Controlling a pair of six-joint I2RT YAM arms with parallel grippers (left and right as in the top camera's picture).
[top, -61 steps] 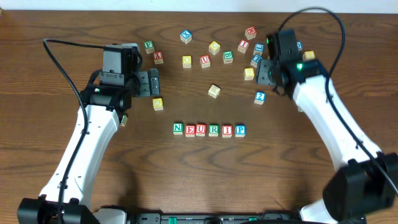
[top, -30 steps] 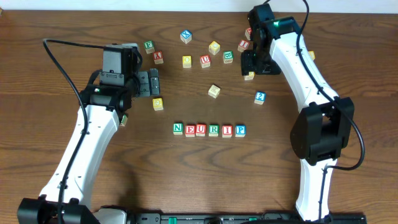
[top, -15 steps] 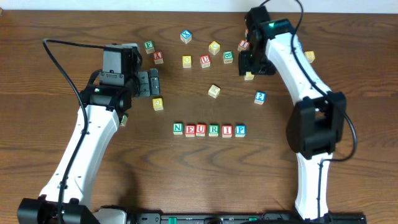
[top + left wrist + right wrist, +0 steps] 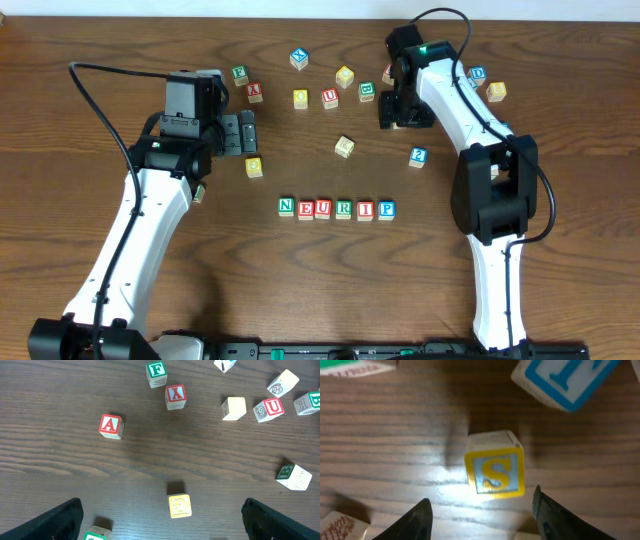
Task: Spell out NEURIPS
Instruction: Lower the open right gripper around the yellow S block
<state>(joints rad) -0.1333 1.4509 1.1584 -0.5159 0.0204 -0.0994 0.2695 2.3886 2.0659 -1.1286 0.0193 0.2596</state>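
Wooden block with the yellow S (image 4: 495, 472) is the only letter missing. The row (image 4: 337, 209) reads N-E-U-R-I-P so far, with bare table just past its P end. The S sits well beyond the row, off past that same P end, in the loose scatter of cubes. From overhead it's hidden under the arm.

The right gripper (image 4: 480, 495) hangs right over it, partly open. It has a finger on either side of the cube with a gap showing on both sides, so nothing is gripped. The left gripper (image 4: 246, 133) is spread as wide as it goes and is empty, parked up beyond the row's N end.

Handling guess: the cube should be light and rigid, so it won't squash. The painted faces look smooth, though, so an off-centre pinch could twist it. I'd take it square across two opposite flat sides, low down, not corner to corner.
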